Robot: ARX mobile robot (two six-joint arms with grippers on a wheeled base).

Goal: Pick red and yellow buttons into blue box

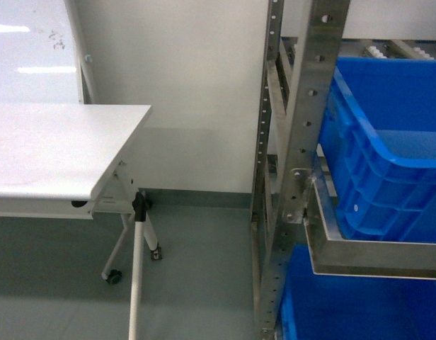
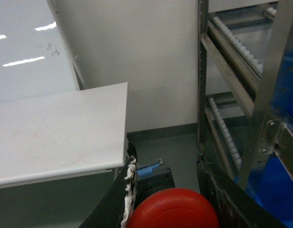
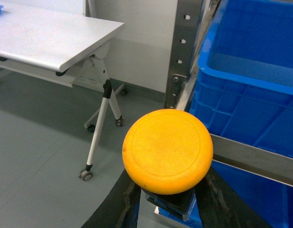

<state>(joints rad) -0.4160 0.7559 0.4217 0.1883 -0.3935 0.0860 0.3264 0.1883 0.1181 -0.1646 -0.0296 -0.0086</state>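
- Clearly, the red button is pinched between the fingers of the left gripper; in the left wrist view its round cap fills the 6 o'clock edge, with one dark finger touching it at 9 o'clock and the other at 3 o'clock.
- A bit of the black switch block and a small blue part are seen just behind the red cap, toward 12 o'clock.
- Likewise, the yellow button is clamped by the right gripper; its cap faces the right wrist camera, and the two dark fingers are seen below it at 7 and 5 o'clock.
- The blue box is held on a metal rack, tilted on its shelf; in the head view it lies at 3 o'clock, and a second blue bin is seen under it at 5 o'clock.
- In the right wrist view the blue box is found at 2 o'clock of the yellow cap, just beside it but apart; its inside is only partly seen.
- A white folding table on wheeled legs is placed at 9 o'clock in the head view, well apart from the rack, with grey floor between them.
- Neither gripper is seen in the head view.
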